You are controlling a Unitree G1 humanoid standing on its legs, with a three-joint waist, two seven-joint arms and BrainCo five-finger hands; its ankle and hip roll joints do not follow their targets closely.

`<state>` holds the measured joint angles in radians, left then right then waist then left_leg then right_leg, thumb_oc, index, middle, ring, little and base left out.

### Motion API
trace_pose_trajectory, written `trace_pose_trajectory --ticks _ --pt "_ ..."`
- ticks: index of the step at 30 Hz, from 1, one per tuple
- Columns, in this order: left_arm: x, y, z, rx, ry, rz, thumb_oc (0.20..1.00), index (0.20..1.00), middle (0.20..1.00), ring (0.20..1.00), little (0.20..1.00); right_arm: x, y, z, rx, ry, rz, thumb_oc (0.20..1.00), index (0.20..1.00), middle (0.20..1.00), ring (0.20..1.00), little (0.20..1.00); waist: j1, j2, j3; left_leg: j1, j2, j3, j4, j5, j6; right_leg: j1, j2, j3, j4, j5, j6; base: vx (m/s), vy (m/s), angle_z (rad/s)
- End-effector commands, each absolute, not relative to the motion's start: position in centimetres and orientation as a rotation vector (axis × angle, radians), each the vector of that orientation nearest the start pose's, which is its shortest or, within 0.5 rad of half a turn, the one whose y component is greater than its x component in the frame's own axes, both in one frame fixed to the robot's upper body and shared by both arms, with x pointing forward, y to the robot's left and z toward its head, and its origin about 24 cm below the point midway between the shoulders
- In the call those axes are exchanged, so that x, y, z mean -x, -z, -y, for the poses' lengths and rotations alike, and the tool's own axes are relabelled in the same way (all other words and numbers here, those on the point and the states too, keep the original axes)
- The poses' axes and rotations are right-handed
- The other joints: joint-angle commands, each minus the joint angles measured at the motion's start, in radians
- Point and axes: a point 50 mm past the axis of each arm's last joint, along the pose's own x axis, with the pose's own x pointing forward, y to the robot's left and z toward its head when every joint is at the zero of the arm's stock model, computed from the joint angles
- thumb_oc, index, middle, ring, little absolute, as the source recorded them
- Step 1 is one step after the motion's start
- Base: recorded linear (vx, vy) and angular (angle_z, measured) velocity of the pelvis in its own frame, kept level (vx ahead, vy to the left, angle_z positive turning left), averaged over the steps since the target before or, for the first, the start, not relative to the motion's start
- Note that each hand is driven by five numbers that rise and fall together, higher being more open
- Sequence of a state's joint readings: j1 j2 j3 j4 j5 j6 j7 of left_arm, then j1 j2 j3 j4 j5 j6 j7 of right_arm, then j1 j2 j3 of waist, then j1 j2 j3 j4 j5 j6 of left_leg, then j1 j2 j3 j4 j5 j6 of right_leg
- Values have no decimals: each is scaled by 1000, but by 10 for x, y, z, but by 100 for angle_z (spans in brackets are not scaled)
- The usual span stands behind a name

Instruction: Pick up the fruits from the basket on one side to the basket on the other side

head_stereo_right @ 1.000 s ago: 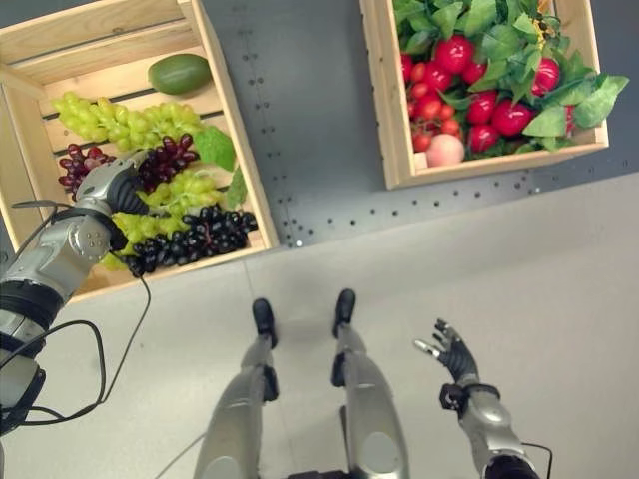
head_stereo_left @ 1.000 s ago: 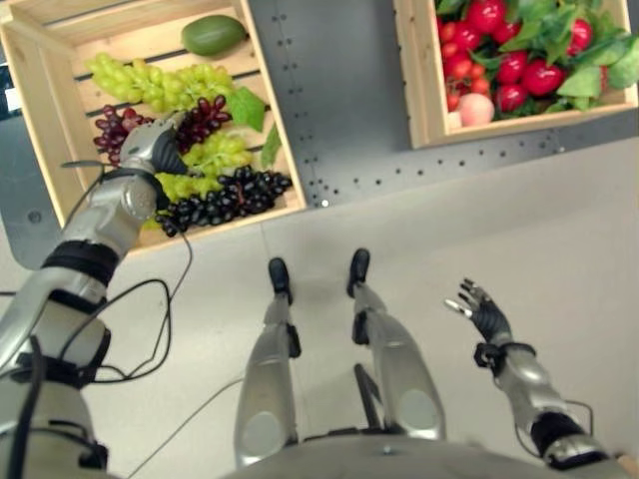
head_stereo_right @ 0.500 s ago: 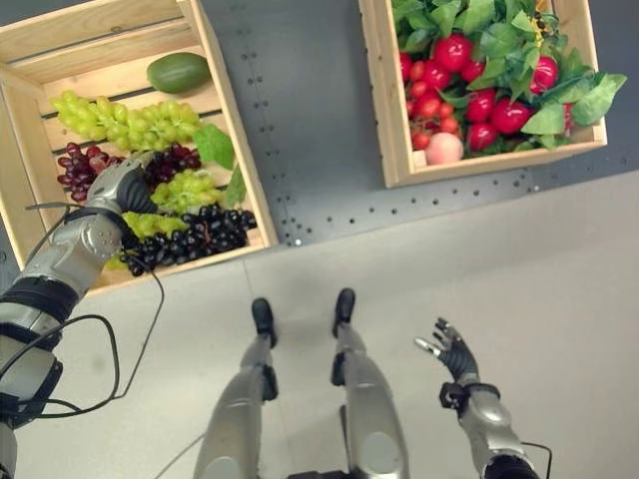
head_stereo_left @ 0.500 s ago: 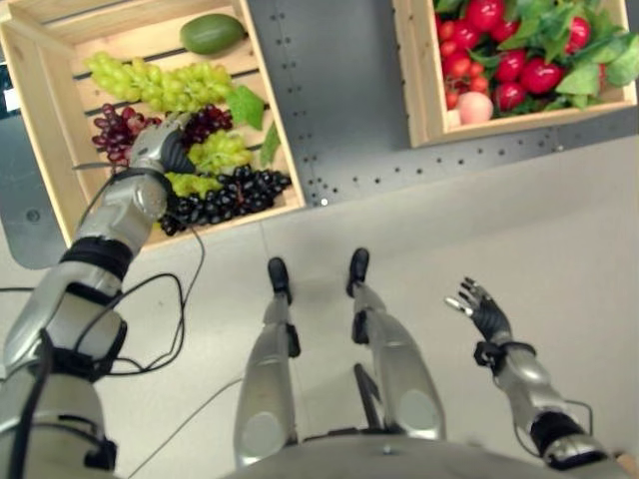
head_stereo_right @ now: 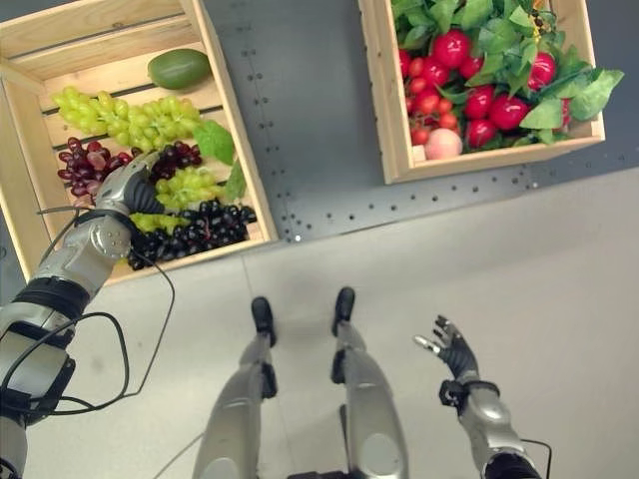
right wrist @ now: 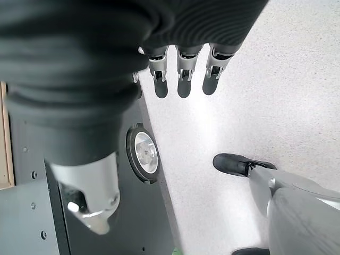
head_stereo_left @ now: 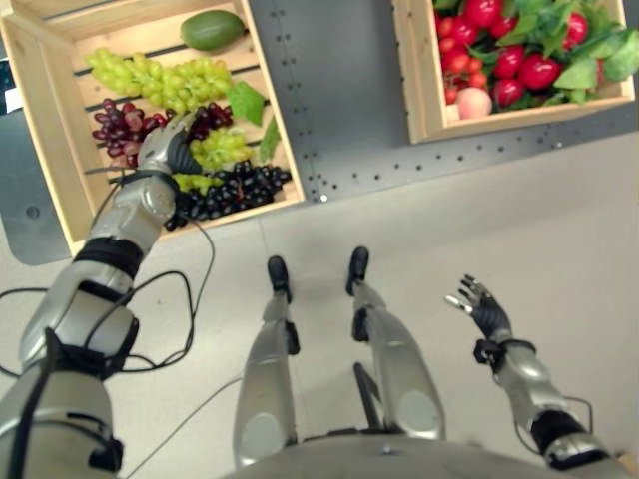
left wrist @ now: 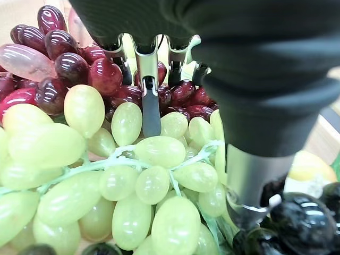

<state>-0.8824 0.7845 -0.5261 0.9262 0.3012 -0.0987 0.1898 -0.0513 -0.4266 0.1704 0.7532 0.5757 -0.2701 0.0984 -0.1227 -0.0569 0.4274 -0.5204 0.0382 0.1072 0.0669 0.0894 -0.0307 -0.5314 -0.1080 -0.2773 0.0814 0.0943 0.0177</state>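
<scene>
My left hand [head_stereo_left: 168,150] reaches into the left crate [head_stereo_left: 40,120] — fingers [left wrist: 149,103] lying fairly straight on the green grapes [left wrist: 143,180], gripping nothing. My right hand [head_stereo_left: 481,307] hangs relaxed and empty over the floor, well apart from the right crate [head_stereo_left: 414,90].

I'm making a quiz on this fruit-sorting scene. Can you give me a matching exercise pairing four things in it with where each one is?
Things:
1. avocado
2. black grapes
3. peach
4. left hand

Places:
A. near front corner of the right crate
B. far end of the left crate
C. over the small green grape bunch, beside the red grapes
D. along the left crate's near edge

Pairs: 1-B, 2-D, 3-A, 4-C
</scene>
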Motion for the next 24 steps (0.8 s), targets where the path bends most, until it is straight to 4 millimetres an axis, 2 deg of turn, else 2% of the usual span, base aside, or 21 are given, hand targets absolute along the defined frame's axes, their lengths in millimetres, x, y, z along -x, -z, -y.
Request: trace_pose_trajectory --ticks 1,12,13,14,15,24 --pt "-360 -88 -291 -1325 -21 -237 1000 1000 1000 1000 1000 -220 47 273 -37 119 -344 1000 1000 1000 1000 1000 2 -34 12 -26 -37 -11 139 -172 53 -39 5 -15 88 -58 96 0 0 0" --pt "-361 -86 -291 -1335 -20 -260 1000 1000 1000 1000 1000 -223 44 272 -31 102 -335 1000 1000 1000 1000 1000 -2 -40 9 -36 -37 -10 143 -172 52 -46 5 -13 88 -54 97 0 0 0" --pt "-361 -87 -292 -1332 -28 -265 526 526 526 526 526 -224 44 272 -28 96 -333 1000 1000 1000 1000 1000 -3 -41 9 -39 -36 -11 146 -172 52 -49 5 -14 91 -54 97 0 0 0" --pt "-361 -88 -292 -1332 -28 -265 451 451 451 451 451 -224 44 272 -28 96 -333 1000 1000 1000 1000 1000 -3 -41 9 -39 -36 -11 146 -172 52 -49 5 -14 91 -54 97 -8 0 -4" --pt "-362 -89 -293 -1332 -31 -264 200 200 200 200 200 -223 44 271 -28 95 -335 1000 1000 1000 1000 1000 -4 -42 9 -40 -36 -11 147 -172 53 -50 5 -14 92 -54 97 0 0 0" --pt "-363 -88 -293 -1335 -29 -275 200 200 200 200 200 -224 42 272 -23 91 -328 1000 1000 1000 1000 1000 -5 -43 6 -39 -36 -14 144 -171 52 -49 7 -15 87 -52 96 0 0 0"
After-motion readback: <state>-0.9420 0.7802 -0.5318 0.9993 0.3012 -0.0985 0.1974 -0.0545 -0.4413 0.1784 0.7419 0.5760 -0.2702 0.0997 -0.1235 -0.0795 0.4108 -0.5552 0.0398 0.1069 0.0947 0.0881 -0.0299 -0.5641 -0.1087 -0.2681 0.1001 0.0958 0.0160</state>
